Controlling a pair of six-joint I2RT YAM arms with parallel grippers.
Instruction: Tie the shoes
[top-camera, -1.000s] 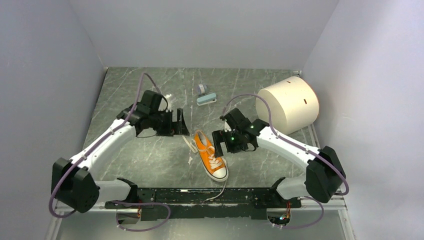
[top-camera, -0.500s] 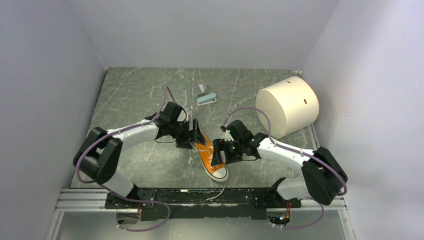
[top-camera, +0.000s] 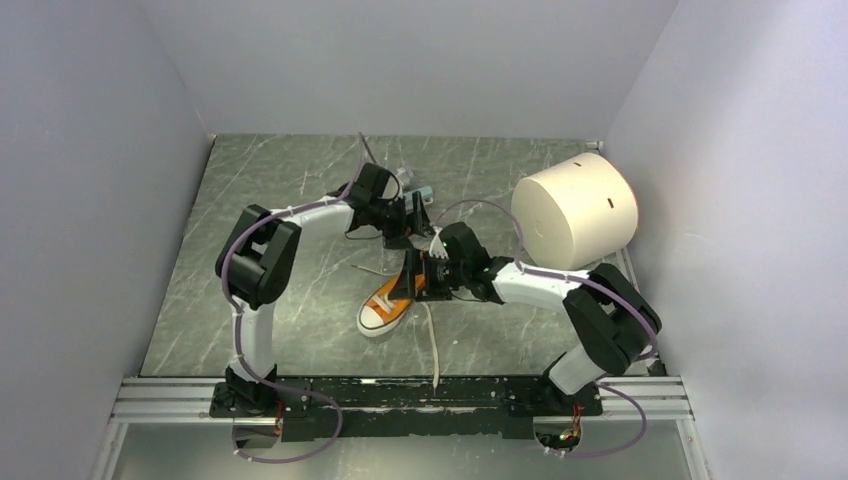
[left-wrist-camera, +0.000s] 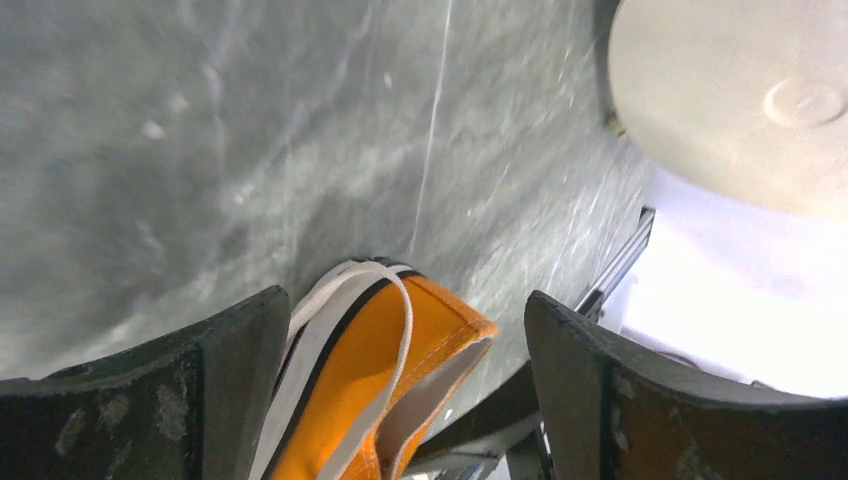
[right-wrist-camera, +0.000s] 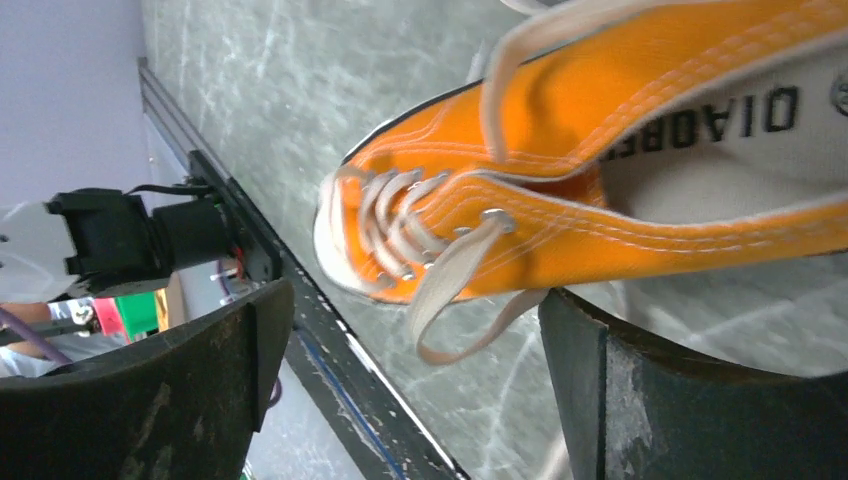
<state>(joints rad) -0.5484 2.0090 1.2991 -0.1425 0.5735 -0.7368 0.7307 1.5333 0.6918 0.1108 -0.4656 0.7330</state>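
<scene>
The orange sneaker (top-camera: 388, 300) lies mid-table, its white toe cap pointing front-left and its heel toward the back right. Its cream laces (top-camera: 433, 345) hang loose; one trails toward the front rail, another lies left of the shoe. My left gripper (top-camera: 413, 214) is open just behind the heel; in the left wrist view the orange heel (left-wrist-camera: 400, 350) shows between the spread fingers (left-wrist-camera: 140, 400). My right gripper (top-camera: 415, 278) is open at the heel's side. In the right wrist view the shoe (right-wrist-camera: 600, 150) and a loose lace loop (right-wrist-camera: 445, 290) lie just ahead of the open fingers (right-wrist-camera: 700, 400).
A large white cylinder (top-camera: 575, 210) lies on its side at the back right, also in the left wrist view (left-wrist-camera: 740, 100). A small blue-grey object (top-camera: 422, 192) sits behind the left gripper. The black front rail (top-camera: 400, 388) runs along the near edge.
The shoe has turned, its toe swinging from front-right to front-left. The left gripper has moved back and right, behind the heel. The right gripper has shifted left and back to the heel.
</scene>
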